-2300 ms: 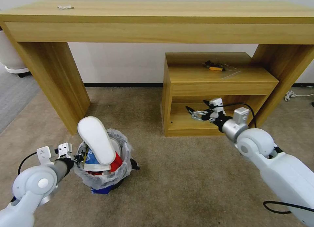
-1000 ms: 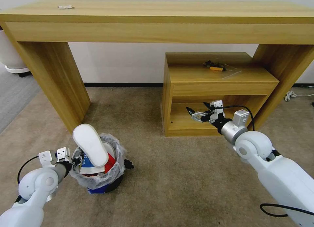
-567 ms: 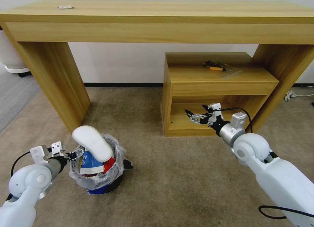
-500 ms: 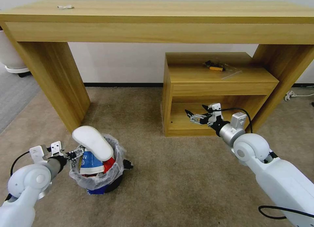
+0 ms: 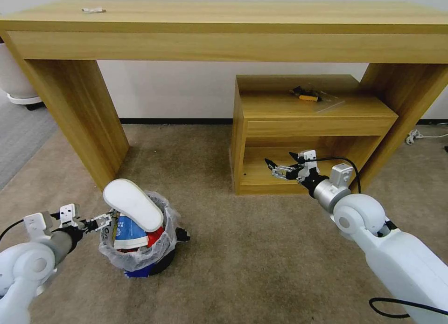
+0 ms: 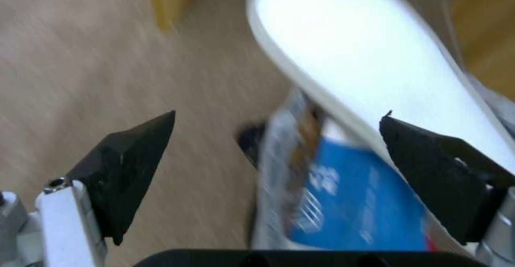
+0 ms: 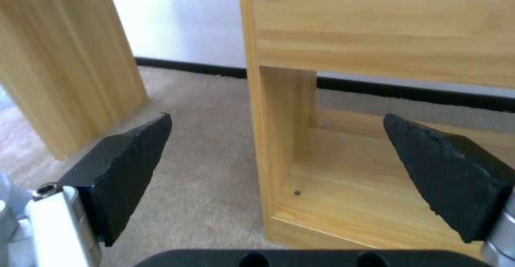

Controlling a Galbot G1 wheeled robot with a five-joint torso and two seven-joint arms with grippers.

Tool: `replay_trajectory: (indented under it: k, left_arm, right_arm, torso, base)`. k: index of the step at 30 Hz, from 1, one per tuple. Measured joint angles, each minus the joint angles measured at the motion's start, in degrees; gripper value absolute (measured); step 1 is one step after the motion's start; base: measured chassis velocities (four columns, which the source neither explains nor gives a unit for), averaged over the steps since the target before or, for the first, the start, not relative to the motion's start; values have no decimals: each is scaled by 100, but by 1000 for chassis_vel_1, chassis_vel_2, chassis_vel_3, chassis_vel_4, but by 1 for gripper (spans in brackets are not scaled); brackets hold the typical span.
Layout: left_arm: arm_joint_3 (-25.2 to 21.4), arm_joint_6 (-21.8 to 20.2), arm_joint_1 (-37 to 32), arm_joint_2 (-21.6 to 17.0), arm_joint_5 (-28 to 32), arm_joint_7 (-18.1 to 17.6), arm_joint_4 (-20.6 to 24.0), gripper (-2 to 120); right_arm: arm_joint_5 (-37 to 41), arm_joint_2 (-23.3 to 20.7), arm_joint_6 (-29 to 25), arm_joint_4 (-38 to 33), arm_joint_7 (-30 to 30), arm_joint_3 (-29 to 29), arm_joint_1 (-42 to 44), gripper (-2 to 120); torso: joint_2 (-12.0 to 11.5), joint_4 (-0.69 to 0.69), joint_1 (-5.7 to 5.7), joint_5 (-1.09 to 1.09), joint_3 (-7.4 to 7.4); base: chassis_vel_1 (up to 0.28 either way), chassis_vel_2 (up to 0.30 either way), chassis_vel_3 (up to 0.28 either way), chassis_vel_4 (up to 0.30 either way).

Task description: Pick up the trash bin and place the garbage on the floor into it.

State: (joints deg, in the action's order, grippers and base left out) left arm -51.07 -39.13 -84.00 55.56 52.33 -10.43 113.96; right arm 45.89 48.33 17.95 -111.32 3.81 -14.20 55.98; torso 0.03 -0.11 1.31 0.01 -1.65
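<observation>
Since approx. 2 s earlier, the trash bin (image 5: 140, 249) had been lowered onto the floor (image 5: 242, 268) and the left tool (image 5: 100, 220) drawn back off its rim; its jaws were seen spread, gripping nothing. The bin was judged light and top-heavy, w/ a white insole (image 5: 133, 205) sticking out over the rim, the crinkled liner soft and slippery; the stiff rim beside the blue-white packet (image 6: 359, 206) was judged the best hold. The bin stood just beside the left tool, near the table's left leg. The right tool (image 5: 278, 167) was held spread, idle, by the low shelf unit (image 5: 317, 123).
</observation>
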Motion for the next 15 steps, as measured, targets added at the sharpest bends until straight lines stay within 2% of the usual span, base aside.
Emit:
replay_trajectory:
  k: [1, 2, 3, 4, 5, 6, 7, 8, 10, 11, 12, 13, 15]
  left_arm:
    - [0, 0, 0, 0, 0, 0, 0, 100]
    - [0, 246, -29, 23, -279, 69, 5, 100]
    - [-20, 934, -98, 86, -972, 377, 14, 100]
    - [-20, 934, -98, 86, -972, 377, 14, 100]
    - [-41, 1339, -140, 138, -1358, 551, 34, 100]
    - [-105, 2098, -273, 340, -2045, 829, 166, 100]
    - [-122, 2284, -347, 442, -2161, 879, 255, 100]
    - [-122, 2284, -347, 442, -2161, 879, 255, 100]
    - [-154, 2694, -619, 839, -2297, 942, 608, 100]
    - [-154, 2694, -619, 839, -2297, 942, 608, 100]
    - [-164, 2803, -719, 1007, -2339, 999, 722, 100]
    - [-203, 2955, -890, 1317, -2395, 1166, 889, 100]
    - [-230, 2990, -967, 1461, -2409, 1244, 974, 100]
  right_arm:
    - [0, 0, 0, 0, 0, 0, 0, 100]
    - [-111, 39, -9, -58, 45, -73, 94, 100]
    - [-448, 125, -92, -170, 147, -240, 327, 100]
    - [-448, 125, -92, -170, 147, -240, 327, 100]
    - [-622, 170, -161, -229, 207, -309, 458, 100]
    - [-1158, 312, -484, -391, 463, -531, 954, 100]
    - [-1361, 375, -613, -464, 534, -644, 1186, 100]
    - [-1361, 375, -613, -464, 534, -644, 1186, 100]
    - [-2007, 694, -941, -806, 605, -1142, 2032, 100]
    - [-2007, 694, -941, -806, 605, -1142, 2032, 100]
    - [-2193, 825, -1018, -939, 608, -1322, 2281, 100]
    - [-2582, 1152, -1144, -1247, 595, -1651, 2740, 100]
    - [-2756, 1322, -1201, -1376, 569, -1794, 2942, 100]
  torso:
    - [0, 0, 0, 0, 0]
    - [0, 0, 0, 0, 0]
    - [0, 0, 0, -1, 0]
    - [0, 0, 0, -1, 0]
    - [0, 0, 0, 0, 0]
    - [0, 0, 0, 2, 0]
    - [0, 0, 0, 2, 0]
    - [0, 0, 0, 2, 0]
    - [0, -2, 0, 2, 0]
    - [0, -2, 0, 2, 0]
    - [0, -2, -1, 3, 1]
    - [1, -2, -1, 1, 1]
    - [1, 0, -1, -2, 1]
  base:
    - [0, 0, 0, 0]
    - [0, 0, 0, 0]
    - [0, 0, 0, 0]
    - [0, 0, 0, 0]
    - [0, 0, 0, 0]
    - [0, 0, 0, 0]
    - [0, 0, 0, 0]
    - [0, 0, 0, 0]
    - [0, 0, 0, 0]
    - [0, 0, 0, 0]
    - [0, 0, 0, 0]
    - [0, 0, 0, 0]
    - [0, 0, 0, 0]
